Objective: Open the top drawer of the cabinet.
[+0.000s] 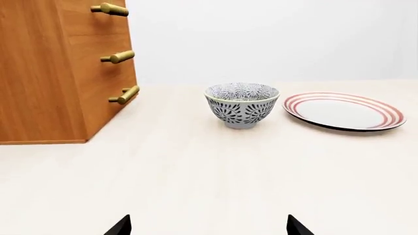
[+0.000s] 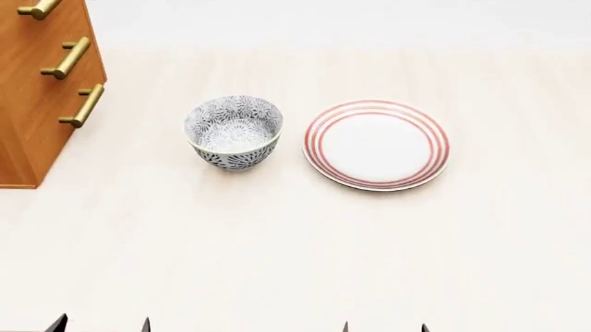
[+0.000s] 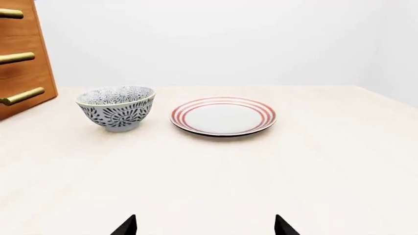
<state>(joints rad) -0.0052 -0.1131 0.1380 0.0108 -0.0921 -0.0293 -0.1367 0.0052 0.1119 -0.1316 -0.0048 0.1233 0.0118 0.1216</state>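
On the pale tabletop [image 2: 277, 263], the cabinet [image 2: 37, 104] stands at the frame's upper left with its top drawer [image 2: 23, 5] shut, both sets of fingers spread and empty at the bottom edge, so reaching risks grabbing a lower handle [image 2: 66, 58] or clipping the bowl [image 2: 234, 133].

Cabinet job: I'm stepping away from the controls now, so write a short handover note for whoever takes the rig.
Left gripper: open, empty, low over the table.
Right gripper: open, empty, also near the front edge.
Cabinet stands at far left; bowl and plate sit to its right, apart from each other.
Top drawer: looks shut, handle untouched.
Done: nothing yet.
Left: probably reach with the left gripper, grasp the highest handle, pull the drawer out.
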